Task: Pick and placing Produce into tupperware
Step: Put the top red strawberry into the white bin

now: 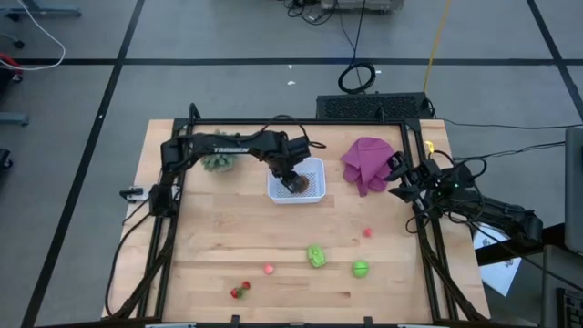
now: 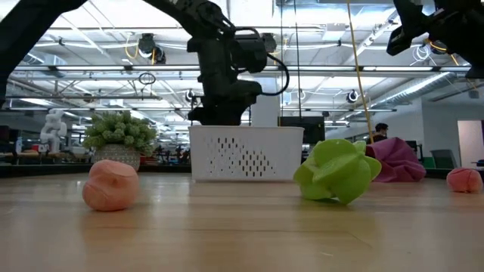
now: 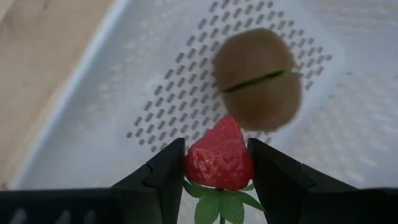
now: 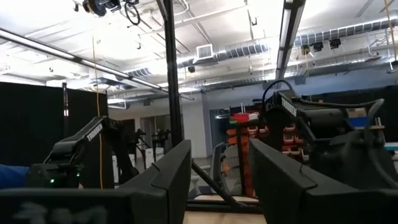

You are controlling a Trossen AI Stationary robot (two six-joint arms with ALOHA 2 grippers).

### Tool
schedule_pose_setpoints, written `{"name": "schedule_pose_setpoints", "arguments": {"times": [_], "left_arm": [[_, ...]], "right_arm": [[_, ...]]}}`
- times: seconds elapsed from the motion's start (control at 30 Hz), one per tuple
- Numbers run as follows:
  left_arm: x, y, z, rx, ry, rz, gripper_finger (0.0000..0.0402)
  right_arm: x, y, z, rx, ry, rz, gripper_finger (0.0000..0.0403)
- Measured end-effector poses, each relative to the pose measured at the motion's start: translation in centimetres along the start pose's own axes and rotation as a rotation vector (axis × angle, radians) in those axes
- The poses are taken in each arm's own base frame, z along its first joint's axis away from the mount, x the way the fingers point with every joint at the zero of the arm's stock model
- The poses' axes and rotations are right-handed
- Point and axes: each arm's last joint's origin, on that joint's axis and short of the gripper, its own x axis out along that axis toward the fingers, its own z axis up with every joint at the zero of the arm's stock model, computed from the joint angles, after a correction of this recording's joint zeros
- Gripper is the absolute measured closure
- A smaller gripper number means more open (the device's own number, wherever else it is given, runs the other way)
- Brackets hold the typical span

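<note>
Over the white perforated tupperware [image 1: 312, 167], just above the centre of the high view, the left gripper [image 3: 217, 163] hangs with its jaws pinched on a toy strawberry [image 3: 219, 159], leaves pointing back toward the wrist. Directly beneath it in the left wrist view a brown kiwi [image 3: 259, 78] already lies on the basket floor.

The chief risk, as I judge it, is in the release: if the strawberry lands on the kiwi's rounded back it could roll or bounce, and the low walls may not keep it in. A gripper lowered too far could also press on the kiwi or nudge the light basket across the worktop [image 1: 209, 246].

The right gripper [image 4: 219, 180] waits right of centre in the high view, beside the purple cloth [image 1: 367, 162], its fingers apart with nothing between them.

Still out on the worktop in the lower half of the high view: a green leafy piece [image 1: 316, 256], a green ball [image 1: 361, 268], a pink piece [image 1: 269, 269], a red one [image 1: 368, 232] and a red-and-green bit [image 1: 240, 290].
</note>
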Motion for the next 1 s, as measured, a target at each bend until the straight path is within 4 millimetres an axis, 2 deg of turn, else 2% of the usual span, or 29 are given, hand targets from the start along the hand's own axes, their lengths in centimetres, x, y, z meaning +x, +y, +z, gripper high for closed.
{"name": "schedule_pose_setpoints", "arguments": {"times": [0.23,0.4,1.0], "left_arm": [[-0.2,0.7,0.3,-0.004,-0.007,0.024,0.0234],[0.7,1.0,0.1,-0.006,0.032,0.042,0.0234],[0.8,1.1,0.2,-0.001,0.033,0.048,0.0234]], "right_arm": [[0.0,-0.1,-0.2,0.011,0.014,-0.006,0.0252],[0.0,-0.1,-0.2,0.011,0.015,-0.004,0.0252],[0.0,-0.1,-0.2,-0.024,0.015,-0.004,0.0252]]}}
